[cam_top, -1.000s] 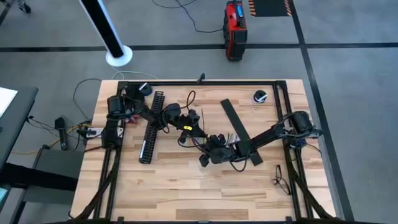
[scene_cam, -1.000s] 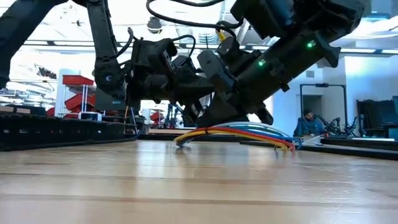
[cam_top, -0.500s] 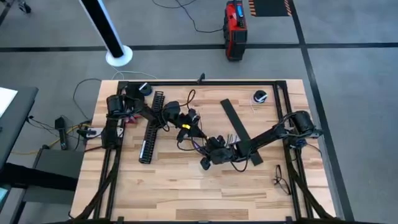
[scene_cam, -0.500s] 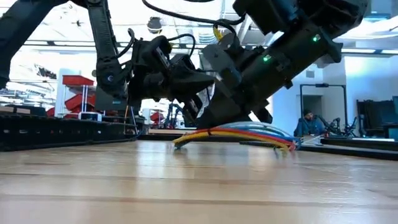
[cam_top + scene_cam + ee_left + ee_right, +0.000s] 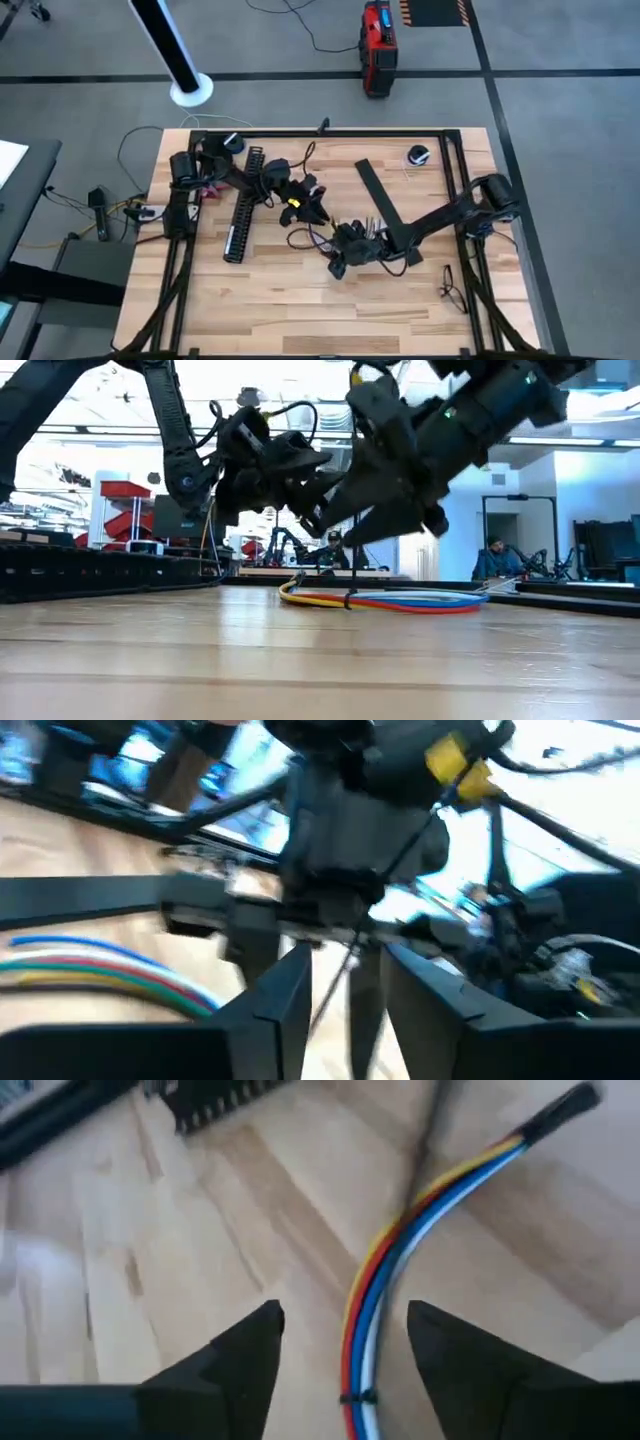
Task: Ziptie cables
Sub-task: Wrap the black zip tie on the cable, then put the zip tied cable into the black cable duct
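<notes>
The cables point(image 5: 385, 600) lie flat on the table as a bundle of yellow, red, blue and white wires. A thin black tie point(image 5: 358, 1398) is wrapped around them. Both grippers hang above the bundle near the table's middle and touch nothing. My right gripper point(image 5: 345, 1340) is open, with the cables point(image 5: 395, 1255) on the wood below the gap between its fingers. My left gripper point(image 5: 345, 1010) is open too, facing the right gripper, and part of the bundle shows off to one side. In the high view the left gripper point(image 5: 318, 215) stands just beyond the right one point(image 5: 338, 262).
A long black comb-slotted channel point(image 5: 243, 205) lies to the table's left. A flat black strip point(image 5: 385, 205) lies to the right, partly under my right arm. A small round thing point(image 5: 418, 155) sits at the far right. People point(image 5: 492, 558) sit in the room beyond.
Both grippers have opened, let go of the cables and risen clear of them. The bundle, which was arched up off the table in their hold, has dropped and now lies flat on the wood.
</notes>
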You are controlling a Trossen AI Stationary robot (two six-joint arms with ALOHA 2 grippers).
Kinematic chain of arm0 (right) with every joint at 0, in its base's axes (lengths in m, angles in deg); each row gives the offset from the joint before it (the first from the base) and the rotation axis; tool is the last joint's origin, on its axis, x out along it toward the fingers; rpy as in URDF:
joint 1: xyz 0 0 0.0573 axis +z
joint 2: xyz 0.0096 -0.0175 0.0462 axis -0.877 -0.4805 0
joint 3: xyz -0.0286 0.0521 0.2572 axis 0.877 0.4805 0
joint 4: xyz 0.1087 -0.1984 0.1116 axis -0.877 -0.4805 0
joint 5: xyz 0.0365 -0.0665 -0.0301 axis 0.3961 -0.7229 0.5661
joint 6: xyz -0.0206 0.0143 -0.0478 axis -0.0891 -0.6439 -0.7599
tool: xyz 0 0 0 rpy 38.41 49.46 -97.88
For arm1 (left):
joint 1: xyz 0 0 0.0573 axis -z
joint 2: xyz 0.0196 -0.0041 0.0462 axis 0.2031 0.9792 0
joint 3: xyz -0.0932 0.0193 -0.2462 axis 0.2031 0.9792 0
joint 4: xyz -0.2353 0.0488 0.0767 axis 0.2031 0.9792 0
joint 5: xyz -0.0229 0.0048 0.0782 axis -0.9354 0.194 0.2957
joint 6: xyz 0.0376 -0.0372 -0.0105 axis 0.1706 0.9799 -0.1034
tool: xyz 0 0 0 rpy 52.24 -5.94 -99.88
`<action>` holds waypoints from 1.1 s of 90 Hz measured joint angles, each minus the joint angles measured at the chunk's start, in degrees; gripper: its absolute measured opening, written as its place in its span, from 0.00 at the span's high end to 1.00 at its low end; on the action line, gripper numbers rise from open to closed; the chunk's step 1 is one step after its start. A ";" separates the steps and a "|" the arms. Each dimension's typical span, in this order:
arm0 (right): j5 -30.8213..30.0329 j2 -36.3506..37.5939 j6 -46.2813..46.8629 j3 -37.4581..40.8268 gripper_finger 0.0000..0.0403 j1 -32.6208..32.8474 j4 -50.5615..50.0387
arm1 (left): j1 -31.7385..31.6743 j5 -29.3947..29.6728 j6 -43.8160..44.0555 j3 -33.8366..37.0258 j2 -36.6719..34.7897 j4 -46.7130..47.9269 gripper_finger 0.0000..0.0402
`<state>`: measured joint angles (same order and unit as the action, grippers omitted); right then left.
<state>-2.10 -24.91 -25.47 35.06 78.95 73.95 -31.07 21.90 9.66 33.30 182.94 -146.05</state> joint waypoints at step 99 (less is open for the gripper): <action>-0.47 12.39 -5.41 -0.01 0.48 2.77 -26.42 | -1.10 -17.55 11.09 -13.51 0.20 1.07 0.78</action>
<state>-2.57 -12.52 -30.88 35.05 81.73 47.53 -32.17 4.35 20.75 19.78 183.14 -144.98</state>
